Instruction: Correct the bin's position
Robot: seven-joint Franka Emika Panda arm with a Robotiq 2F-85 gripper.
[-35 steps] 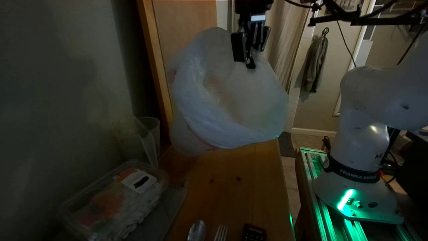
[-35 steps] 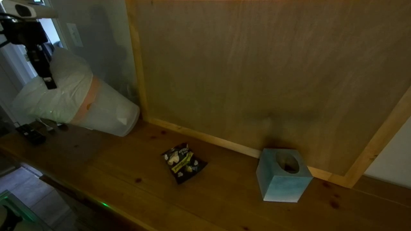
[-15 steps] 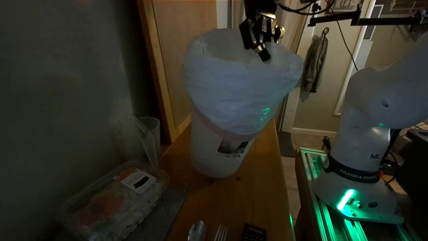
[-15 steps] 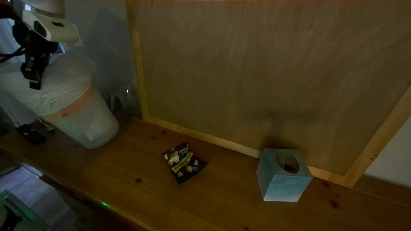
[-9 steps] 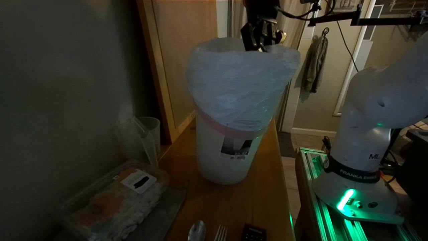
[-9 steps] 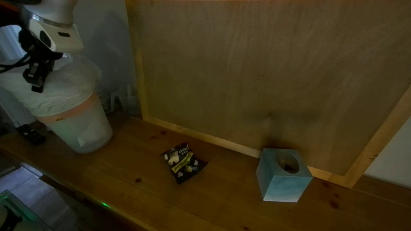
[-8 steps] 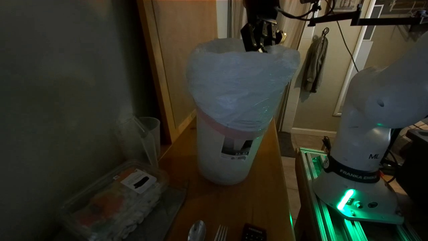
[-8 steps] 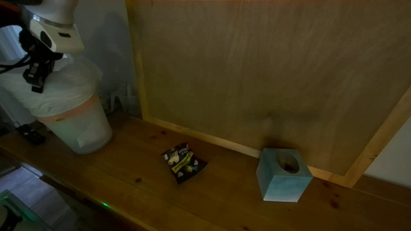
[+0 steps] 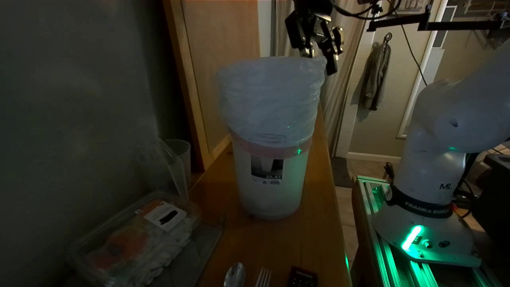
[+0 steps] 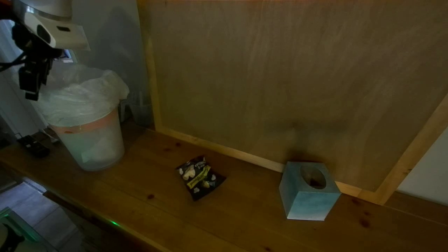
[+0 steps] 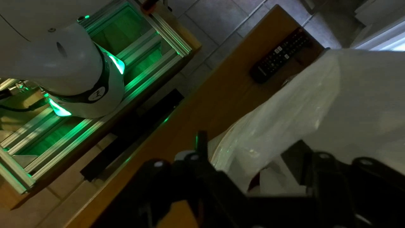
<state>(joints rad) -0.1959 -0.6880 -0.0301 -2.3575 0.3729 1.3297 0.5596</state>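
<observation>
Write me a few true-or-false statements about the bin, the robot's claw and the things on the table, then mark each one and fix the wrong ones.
1. A whitish plastic bag lines the bin. True.
2. The bin is lying on its side. False: it stands on its base on the wooden table.
3. The gripper is open. True.
4. The bin's outside is completely plain. False: a label shows on its wall.
5. A black packet and a blue box are on the wooden table. True.
6. The black packet touches the blue box. False: they are apart.
</observation>
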